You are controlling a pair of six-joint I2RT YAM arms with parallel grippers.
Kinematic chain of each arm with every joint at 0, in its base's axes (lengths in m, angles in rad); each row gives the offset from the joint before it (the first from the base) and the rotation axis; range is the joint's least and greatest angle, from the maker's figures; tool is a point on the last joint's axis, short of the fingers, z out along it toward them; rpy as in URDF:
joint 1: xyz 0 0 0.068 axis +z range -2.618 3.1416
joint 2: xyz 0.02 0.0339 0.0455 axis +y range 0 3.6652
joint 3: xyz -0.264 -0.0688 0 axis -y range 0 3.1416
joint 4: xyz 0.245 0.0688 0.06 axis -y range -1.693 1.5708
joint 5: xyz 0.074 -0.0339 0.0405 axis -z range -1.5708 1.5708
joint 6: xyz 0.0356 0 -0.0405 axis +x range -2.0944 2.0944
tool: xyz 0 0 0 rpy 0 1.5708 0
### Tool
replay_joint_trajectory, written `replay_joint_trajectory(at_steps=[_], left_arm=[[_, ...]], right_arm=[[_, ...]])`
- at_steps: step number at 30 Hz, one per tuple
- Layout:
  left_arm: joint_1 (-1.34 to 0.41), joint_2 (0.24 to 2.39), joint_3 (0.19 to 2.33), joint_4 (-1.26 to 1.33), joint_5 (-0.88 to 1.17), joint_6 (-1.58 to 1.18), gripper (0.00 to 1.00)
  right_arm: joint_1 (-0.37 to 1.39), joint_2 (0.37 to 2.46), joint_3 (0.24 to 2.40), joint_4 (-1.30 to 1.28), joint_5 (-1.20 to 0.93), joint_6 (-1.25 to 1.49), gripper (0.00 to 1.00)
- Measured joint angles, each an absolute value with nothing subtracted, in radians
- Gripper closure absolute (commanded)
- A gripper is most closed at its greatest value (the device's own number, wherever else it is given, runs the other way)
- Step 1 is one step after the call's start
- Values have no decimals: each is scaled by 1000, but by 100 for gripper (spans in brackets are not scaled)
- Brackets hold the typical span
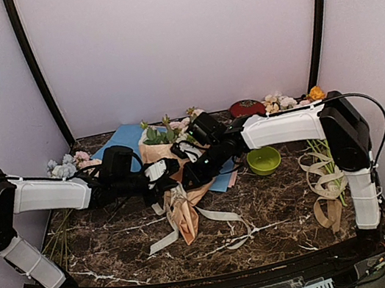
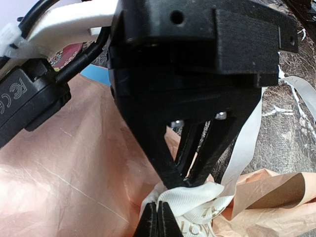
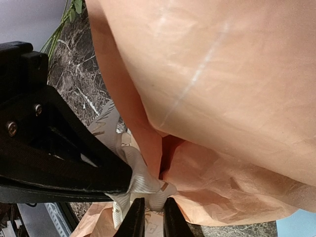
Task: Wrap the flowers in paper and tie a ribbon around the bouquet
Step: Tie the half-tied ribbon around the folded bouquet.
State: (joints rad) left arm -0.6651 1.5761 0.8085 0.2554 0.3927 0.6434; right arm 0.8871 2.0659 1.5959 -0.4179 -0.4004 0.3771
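Note:
The bouquet (image 1: 183, 216) lies mid-table, a cone of tan paper (image 2: 64, 163) with the flowers (image 1: 169, 129) showing at its far end. The cream ribbon (image 1: 224, 217) is wound round the cone's waist, and two tails trail toward the near edge. Both grippers meet at that waist. My left gripper (image 2: 159, 217) is shut, its tips pinched on a fold of ribbon (image 2: 207, 205). My right gripper (image 3: 152, 218) is part open around a bunched white ribbon loop (image 3: 143, 180) against the paper (image 3: 222, 89). In the left wrist view its fingers (image 2: 195, 163) come down onto the same knot.
A green bowl (image 1: 264, 160) sits just right of the bouquet. A light blue sheet (image 1: 123, 137) lies behind it. A bunch with blue blooms (image 1: 62, 167) lies at the left, and one with an orange bloom (image 1: 296, 99) at the back right. Spare tan ribbon loops (image 1: 324, 184) lie at the right.

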Motion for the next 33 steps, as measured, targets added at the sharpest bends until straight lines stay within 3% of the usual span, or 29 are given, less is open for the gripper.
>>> replay_joint_trajectory(at_steps=[4,10,26,27,30,33], left_arm=[[-665,1576,807,257,393,643,100],[-665,1576,802,260,393,643,100],[-664,1565,792,264,406,644,100],[-664,1565,792,264,408,644,97],[-664,1563,792,256,411,641,66],[-659,1547,793,216,412,630,44]], right_arm=[[886,2066,1596,-415,-409,380,84],[883,2066,1596,-398,-436,387,100],[870,2066,1571,-393,-383,382,100],[870,2066,1571,-391,-382,381,100],[870,2066,1570,-390,-376,379,100],[864,2066,1570,-400,-353,378,100]])
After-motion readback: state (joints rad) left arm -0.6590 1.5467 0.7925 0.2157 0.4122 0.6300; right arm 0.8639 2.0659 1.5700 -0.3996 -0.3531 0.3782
